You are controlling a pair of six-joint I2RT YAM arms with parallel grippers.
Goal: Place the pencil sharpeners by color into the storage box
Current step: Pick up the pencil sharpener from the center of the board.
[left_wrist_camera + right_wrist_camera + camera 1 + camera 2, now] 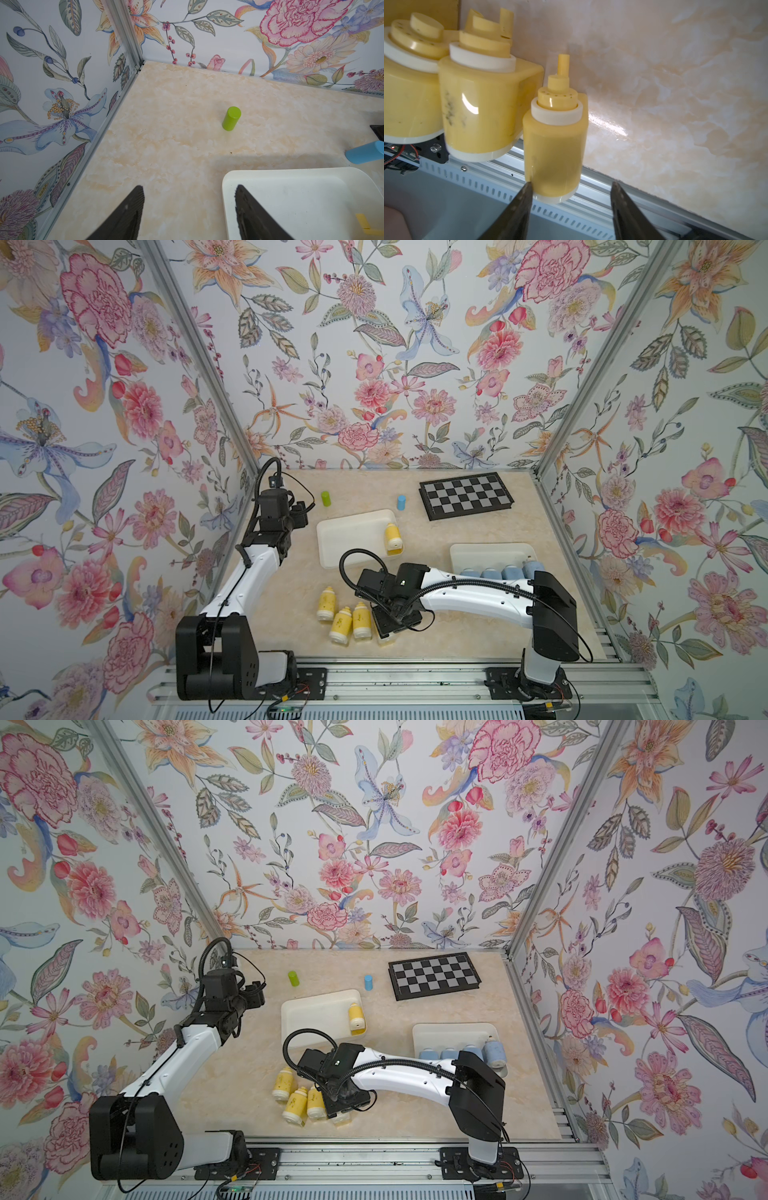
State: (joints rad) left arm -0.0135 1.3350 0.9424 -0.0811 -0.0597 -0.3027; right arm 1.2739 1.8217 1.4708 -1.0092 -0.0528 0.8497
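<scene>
The right claw (571,184) stands apart above a yellow sharpener (554,145); centre it before closing. The left claw (189,186) is apart, empty.

The sharpeners (554,149) are glossy yellow plastic. The tabletop (675,104) is shiny and marbled; the rail (593,188) is ribbed, matt metal.

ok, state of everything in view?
left gripper: open, empty
right gripper: open, above front yellow sharpener
three yellow sharpeners: lying loose on table
trayed yellow sharpener: lying in middle tray
pale-blue sharpeners: four, in right-arm-side tray
green cylinder: upright
blue cylinder: upright
chessboard: lying flat
</scene>
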